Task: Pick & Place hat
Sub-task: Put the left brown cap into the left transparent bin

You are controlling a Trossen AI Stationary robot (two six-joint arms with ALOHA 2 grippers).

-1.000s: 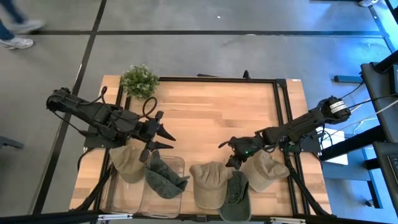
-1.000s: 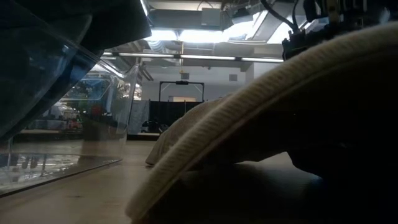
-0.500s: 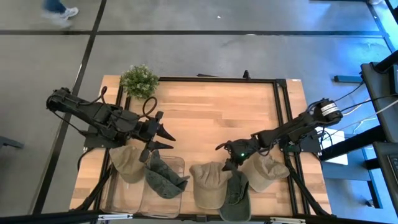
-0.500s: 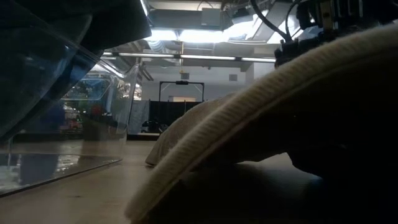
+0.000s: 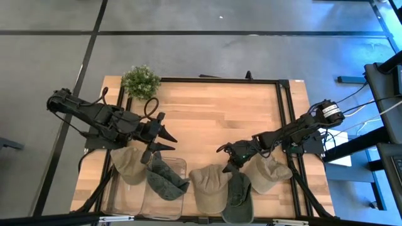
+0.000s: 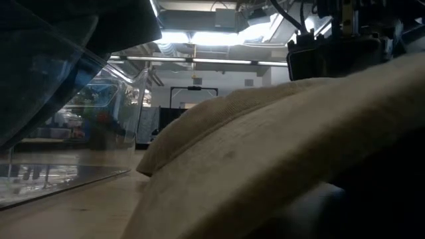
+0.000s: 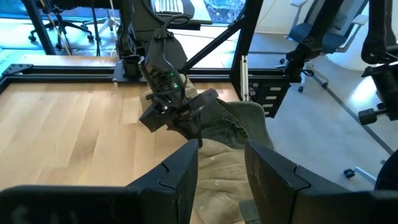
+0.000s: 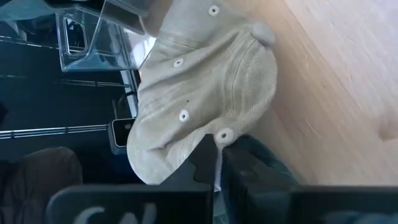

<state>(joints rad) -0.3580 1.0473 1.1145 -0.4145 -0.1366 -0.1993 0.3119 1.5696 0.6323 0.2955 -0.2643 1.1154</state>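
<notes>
A beige cap (image 5: 208, 187) lies on the table near its front edge, between a dark green cap (image 5: 239, 193) and a clear bin (image 5: 157, 206). My right gripper (image 5: 225, 159) is down at this cap's far right side and is shut on it. The cap fills the right wrist view (image 8: 199, 81) and the low view (image 6: 265, 153). My left gripper (image 5: 166, 139) is open and empty above the table, just beyond the bin, with its fingers pointing toward the table's right. My right gripper pinches the beige cap's crown by its lower edge (image 8: 219, 133) between its two fingers, beside an eyelet. The fingers slant down from the table's far right. The rest of the cap lies on the table.
A second beige cap (image 5: 269, 171) lies right of the dark green one. A dark green cap (image 5: 164, 179) lies in the bin and a third beige cap (image 5: 128, 164) drapes over the bin's left edge. A potted plant (image 5: 141, 81) stands at the far left corner.
My right gripper has moved toward the table's left and near edges and closed on the middle beige cap. The cap has slid a little toward the table's left, and in the low view its crown now bulges higher.
</notes>
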